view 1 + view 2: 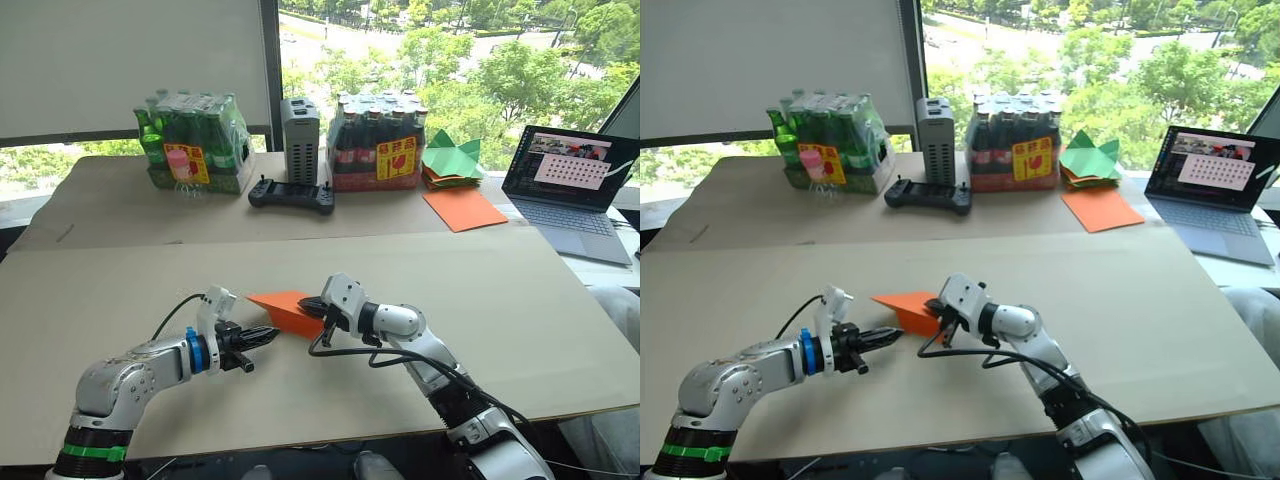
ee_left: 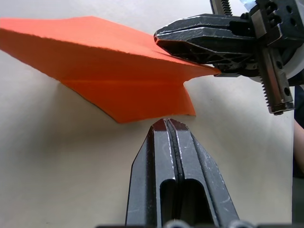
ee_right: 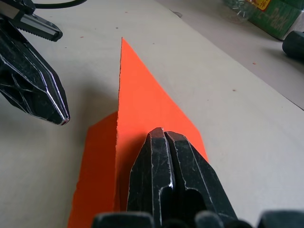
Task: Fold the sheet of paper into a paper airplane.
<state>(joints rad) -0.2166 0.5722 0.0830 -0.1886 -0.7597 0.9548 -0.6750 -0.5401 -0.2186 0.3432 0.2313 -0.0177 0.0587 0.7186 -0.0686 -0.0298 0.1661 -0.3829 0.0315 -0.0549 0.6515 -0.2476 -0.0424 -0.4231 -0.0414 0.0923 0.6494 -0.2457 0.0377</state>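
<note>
Labels [image 1: 397, 158] red, yellow, writing unreadable

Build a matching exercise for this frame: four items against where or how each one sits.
Items:
1. paper airplane
2. left claw
3. smooth orange sheet
4. laptop

States:
A. shut, tips just short of the paper
B. flat beside the green paper pieces
C. pinched in the right claw
D. open at the table's far right

Pairs: 1-C, 2-A, 3-B, 4-D
</note>
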